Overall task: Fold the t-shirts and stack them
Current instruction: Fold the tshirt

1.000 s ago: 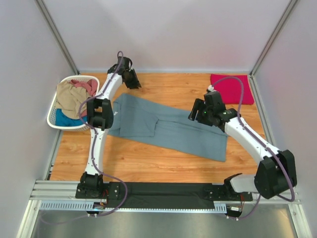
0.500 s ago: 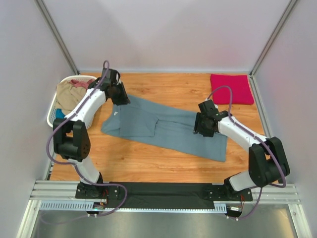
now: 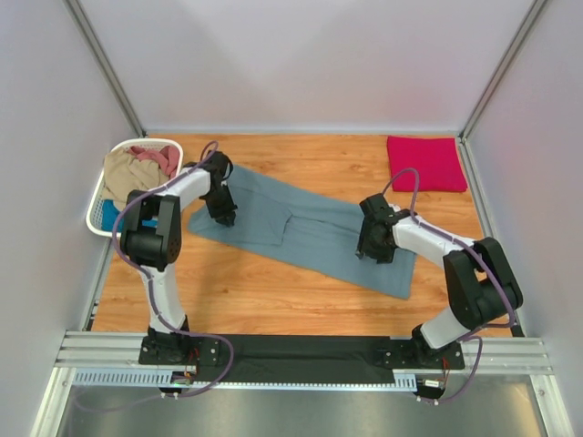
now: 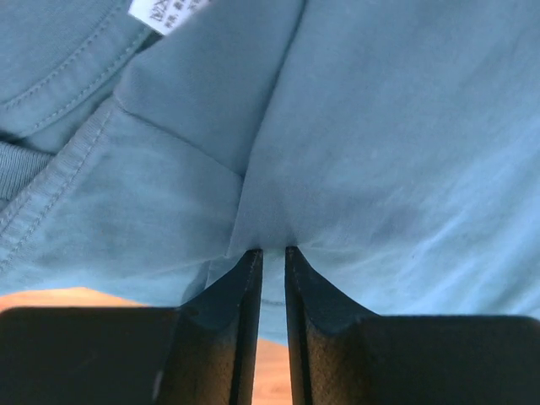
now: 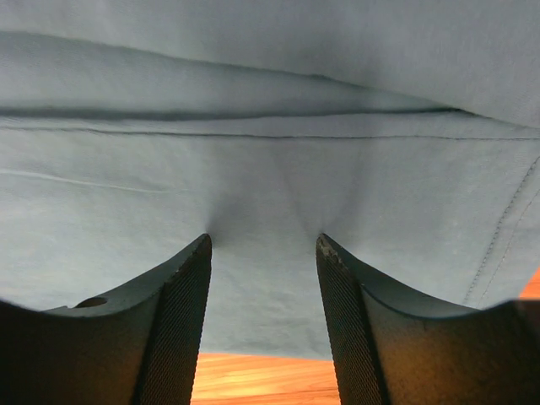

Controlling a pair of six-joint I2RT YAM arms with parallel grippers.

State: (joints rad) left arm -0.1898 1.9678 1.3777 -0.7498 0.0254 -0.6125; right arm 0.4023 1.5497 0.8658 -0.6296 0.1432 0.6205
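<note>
Top external: left hand (image 3: 223,215) has dropped and presses on the shirt (image 3: 310,229); right hand (image 3: 373,248) has lowered, released astride its hem; fold likely starting.

white tag (image 4: 164,10) on grey-blue t-shirt (image 4: 380,126), print unreadable
</note>
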